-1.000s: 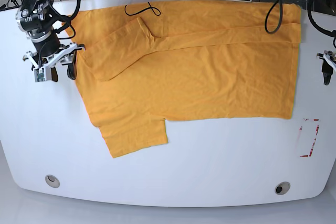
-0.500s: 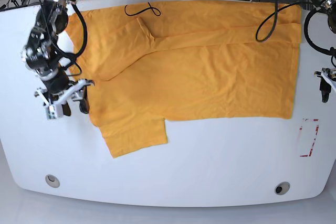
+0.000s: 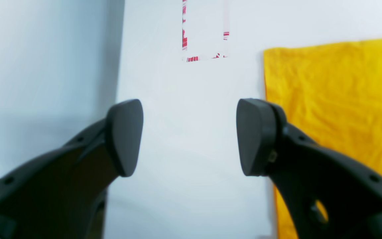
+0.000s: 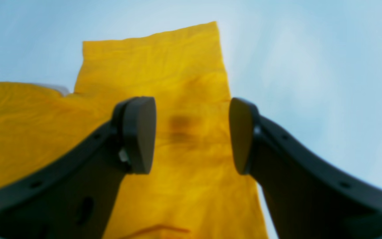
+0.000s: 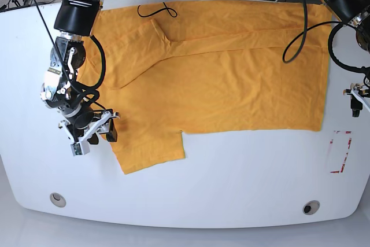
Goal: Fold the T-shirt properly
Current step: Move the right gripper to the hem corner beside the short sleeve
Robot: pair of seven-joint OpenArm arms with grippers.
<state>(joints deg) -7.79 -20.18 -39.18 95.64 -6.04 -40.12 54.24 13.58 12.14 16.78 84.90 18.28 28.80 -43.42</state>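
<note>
The orange-yellow T-shirt (image 5: 219,79) lies spread and wrinkled across the white table (image 5: 231,172), its top part folded down, with a black squiggle (image 5: 156,11) near the collar. Its lower sleeve (image 5: 150,148) sticks out toward the front. My right gripper (image 5: 95,136) hovers at that sleeve's left edge. In the right wrist view the right gripper (image 4: 191,132) stands open over the T-shirt (image 4: 164,66), holding nothing. My left gripper (image 5: 355,101) is off the shirt's right hem. The left wrist view shows the left gripper (image 3: 189,136) open above bare table, the T-shirt (image 3: 337,99) beside its right finger.
A red-edged rectangle mark (image 5: 340,151) sits on the table at the front right, also seen as the red-edged mark (image 3: 204,33) ahead of the left gripper. Two round holes (image 5: 57,199) (image 5: 311,207) lie near the front edge. Black cables (image 5: 300,15) hang over the shirt's far right.
My right gripper has travelled toward the front along the shirt's left edge, from the shoulder area to the lower sleeve. The left gripper has drifted slightly frontward. The shirt has not moved.
</note>
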